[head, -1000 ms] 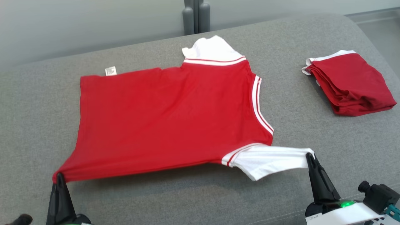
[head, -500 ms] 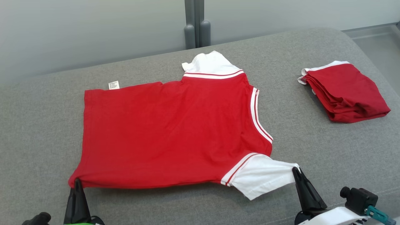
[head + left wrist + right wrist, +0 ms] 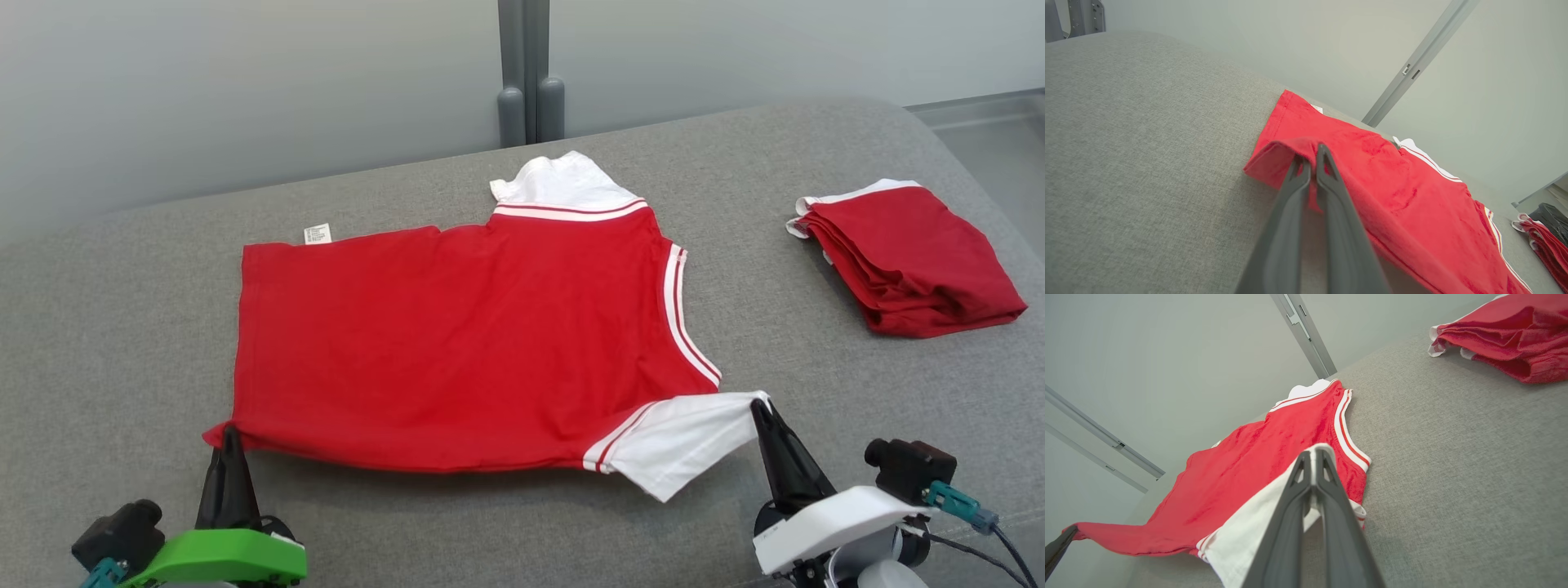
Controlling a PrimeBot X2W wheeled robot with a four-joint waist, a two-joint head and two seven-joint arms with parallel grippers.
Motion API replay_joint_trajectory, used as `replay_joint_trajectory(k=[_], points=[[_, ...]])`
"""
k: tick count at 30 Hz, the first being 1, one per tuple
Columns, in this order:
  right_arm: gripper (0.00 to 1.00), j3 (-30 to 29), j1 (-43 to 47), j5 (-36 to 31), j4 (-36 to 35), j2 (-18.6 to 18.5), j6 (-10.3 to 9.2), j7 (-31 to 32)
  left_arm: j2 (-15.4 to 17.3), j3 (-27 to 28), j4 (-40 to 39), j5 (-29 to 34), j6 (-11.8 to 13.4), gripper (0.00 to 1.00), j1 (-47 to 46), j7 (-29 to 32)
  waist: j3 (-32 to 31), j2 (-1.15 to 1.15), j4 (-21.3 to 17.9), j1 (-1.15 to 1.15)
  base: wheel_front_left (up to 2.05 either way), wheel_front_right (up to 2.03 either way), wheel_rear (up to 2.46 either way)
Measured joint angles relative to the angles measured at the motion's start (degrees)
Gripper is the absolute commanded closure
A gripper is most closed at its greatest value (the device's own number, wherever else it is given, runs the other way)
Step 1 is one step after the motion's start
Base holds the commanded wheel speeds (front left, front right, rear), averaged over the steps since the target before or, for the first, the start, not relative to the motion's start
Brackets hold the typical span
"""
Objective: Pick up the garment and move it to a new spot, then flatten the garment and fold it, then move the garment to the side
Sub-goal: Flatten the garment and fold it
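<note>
Grey woven cloth covers the padded surface (image 3: 106,310) that fills most of the head view. At the lower left of that frame our left gripper (image 3: 231,434) is clamped on the near left corner of the red shirt (image 3: 457,343). In the left wrist view its two dark fingers (image 3: 1286,212) press together with a fold of red hem pinched between them. That corner is raised a little, while the body of the shirt lies spread flat across the middle of the frame.

A small white label (image 3: 317,234) pokes out at the shirt's upper left edge. At the upper middle the far sleeve (image 3: 563,181), white with a red and white band, lies flat just below a grey post (image 3: 531,82) against the pale wall. A striped band (image 3: 684,327) runs down the shirt's right edge.

At the lower right the near sleeve (image 3: 682,433), also white, is drawn out to a point. Our right gripper (image 3: 759,406) is closed on its tip, and the right wrist view shows white cloth nipped between the fingers. At the upper right, well apart from the shirt, a folded red garment (image 3: 918,257) with white trim rests on the surface.
</note>
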Motion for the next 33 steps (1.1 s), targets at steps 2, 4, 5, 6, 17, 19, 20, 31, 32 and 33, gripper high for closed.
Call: replay_joint_trajectory(k=[2, 4, 5, 6, 17, 19, 20, 31, 32, 33], points=[[1.00, 0.0, -2.1, 0.0, 1.9, 0.3, 0.01, -0.1, 0.0, -0.3, 2.1, -0.4, 0.0, 1.00, -1.9, 0.0, -0.3, 0.00, 0.2, 0.00, 0.00, 0.00, 0.00], [1.00, 0.0, -4.5, 0.0, 4.2, 0.4, 0.01, -0.3, 0.0, -0.4, 4.4, -0.5, -0.1, 1.00, -4.2, 0.0, -0.3, 0.00, 0.2, 0.00, 0.00, 0.00, 0.00], [1.00, 0.0, -5.9, 0.0, 5.4, 0.5, 0.01, -0.3, 0.0, -0.5, 5.6, -0.5, -0.1, 1.00, -5.3, 0.0, -0.2, 0.00, 0.2, 0.00, 0.00, 0.00, 0.00], [1.00, 0.1, -7.3, -0.2, 6.6, 0.6, 0.00, -0.3, 0.0, -0.6, 6.7, -0.7, -0.1, 1.00, -6.4, -0.1, 0.0, 0.00, 0.2, 0.00, 0.00, 0.00, 0.00], [1.00, 3.7, -23.2, -0.4, 21.4, 1.5, 0.00, -0.8, 0.0, 0.3, 16.5, -0.5, 0.3, 1.00, -18.4, -0.1, 4.6, 0.00, 0.3, 0.00, 0.00, 0.00, 0.00], [1.00, 4.7, -25.5, -0.1, 24.1, 1.7, 0.01, -1.0, 0.0, 0.4, 17.7, -0.2, 0.3, 1.00, -19.7, -0.1, 5.6, 0.00, 0.3, 0.00, 0.00, 0.00, 0.00], [1.00, 5.3, -26.6, 0.1, 25.3, 1.8, 0.01, -1.0, 0.0, 0.4, 18.3, 0.0, 0.3, 1.00, -20.2, -0.1, 6.1, 0.00, 0.3, 0.00, 0.00, 0.00, 0.00], [1.00, 9.5, -34.8, 2.9, 35.3, 2.7, 0.01, -1.5, 0.0, 0.2, 21.1, 1.7, 0.3, 1.00, -24.1, -0.1, 9.8, 0.00, 1.1, 0.00, 0.00, 0.00, 0.00], [1.00, 9.7, -35.3, 3.1, 36.0, 2.8, 0.01, -1.5, 0.0, 0.0, 21.2, 1.8, 0.3, 1.00, -24.3, -0.1, 10.0, 0.00, 1.2, 0.00, 0.00, 0.00, 0.00], [0.89, 9.7, -35.9, 3.1, 36.4, 2.9, 0.01, -1.5, 0.0, -0.1, 21.2, 1.8, 0.3, 1.00, -24.5, -0.1, 10.0, 0.00, 1.3, 0.00, 0.00, 0.00, 0.00]])
